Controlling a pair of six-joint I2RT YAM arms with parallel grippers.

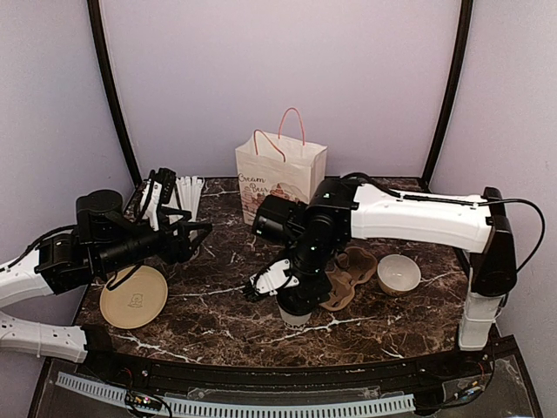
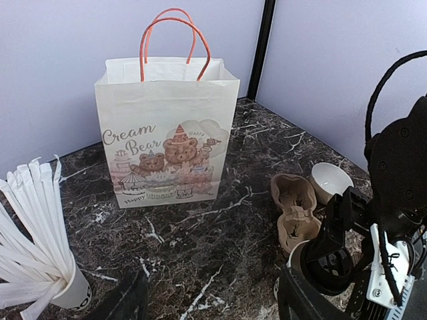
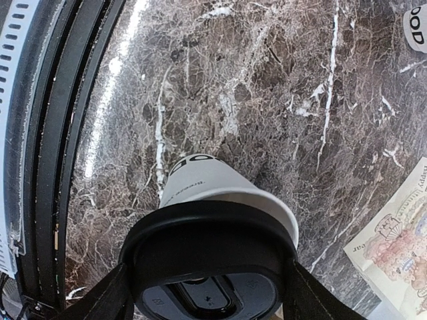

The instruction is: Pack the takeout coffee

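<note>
The white paper cup [image 3: 200, 180] with black lettering stands on the marble table near the front edge, also seen in the top view [image 1: 296, 317]. My right gripper [image 3: 207, 288] is shut on the round black lid [image 3: 207, 247] and holds it on the cup's mouth. The lid looks slightly tilted, with white rim showing at its far right. In the left wrist view the lid [image 2: 331, 263] and cup [image 2: 297, 257] sit under the right arm. My left gripper [image 1: 197, 232] is open and empty, hovering at the left, apart from the cup.
A "Cream Bear" paper bag [image 1: 278, 178] stands open at the back centre. A brown pulp cup carrier [image 1: 352, 274] and a low white bowl [image 1: 399, 274] lie right of the cup. A cup of white straws [image 1: 187, 196] and a tan disc [image 1: 133, 296] are at the left.
</note>
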